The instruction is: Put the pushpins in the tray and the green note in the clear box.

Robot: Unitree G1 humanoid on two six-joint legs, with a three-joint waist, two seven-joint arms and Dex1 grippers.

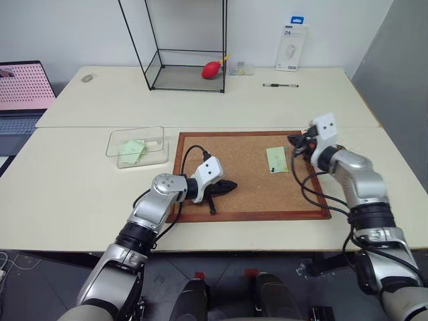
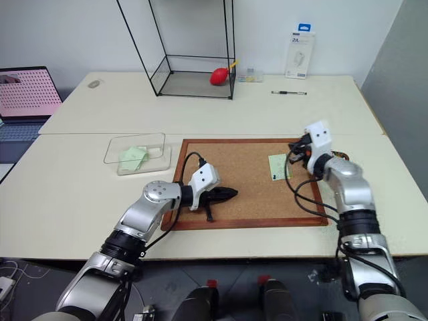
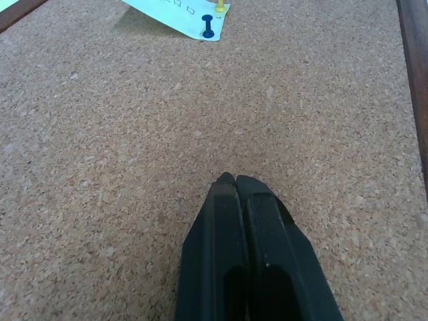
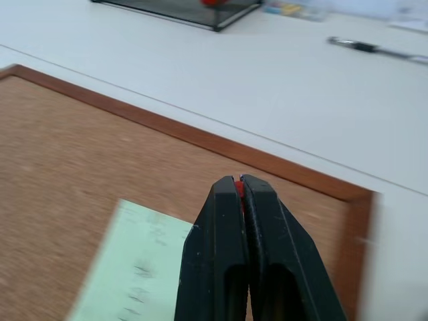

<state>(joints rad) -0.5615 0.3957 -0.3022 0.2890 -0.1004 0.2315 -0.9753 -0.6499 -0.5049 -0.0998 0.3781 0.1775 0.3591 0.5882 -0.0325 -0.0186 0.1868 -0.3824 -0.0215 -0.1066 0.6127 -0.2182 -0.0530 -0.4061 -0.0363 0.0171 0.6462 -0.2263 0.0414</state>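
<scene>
Pushpins: you can count three. One red pushpin (image 4: 238, 187) is pinched in your right claw (image 4: 239, 182), which hangs above the far right corner of the corkboard (image 1: 247, 200). One blue pushpin (image 3: 208, 30) and one yellow pushpin (image 3: 220, 7) stand at the edge of the green note (image 1: 277, 159), which lies flat on the right part of the corkboard. You can see another green slip (image 1: 132, 150) inside the clear box (image 1: 136, 146), just left of the corkboard on the tabletop (image 1: 67, 194). Your left claw (image 3: 234, 180) is shut tight with nothing in it, low over the bare cork in the middle, with open room all around it.
</scene>
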